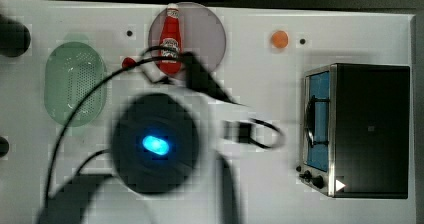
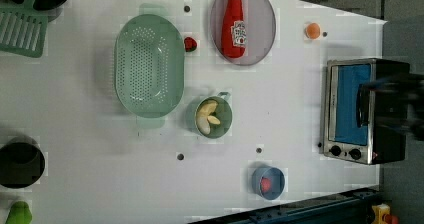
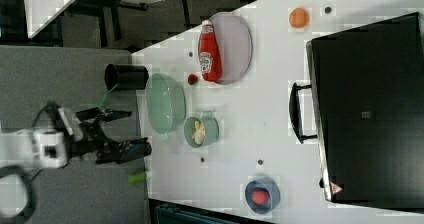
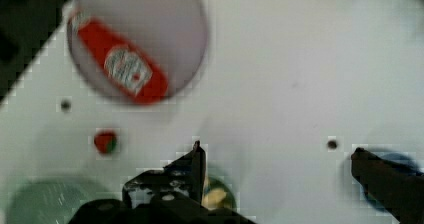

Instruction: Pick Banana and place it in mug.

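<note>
While the pale yellow banana pieces [image 2: 208,116] lie inside the small round teal-green mug [image 2: 192,118], at the centre of the left view, the black two-fingered gripper [image 3: 121,132] hangs at the middle left of the right view, high above the white table and well apart from the mug.

- Gripper: fingers spread wide, nothing between them; in the wrist view one black finger [image 4: 192,166] sits at lower centre, the other at the lower right corner.
- Banana: several short pale pieces, heaped in the mug; long axis of the heap runs roughly up and down the left view's frame. In the right view the mug [image 3: 210,130] lies to the right of the gripper, with the oval perforated green basket [image 3: 165,103] just above and left of it.
- Mug handle: short, pointing to the upper right in the left view.
- Other stock: red ketchup bottle [image 2: 233,24] on a grey round plate [image 2: 260,29], upper centre; small orange fruit [image 2: 313,31], upper right; silver toaster oven [image 2: 350,109], right; blue bowl [image 2: 268,183], lower centre.

Judgement: the placement looks done; any coming move turns on the gripper standing clear to the mug's left in the right view.
</note>
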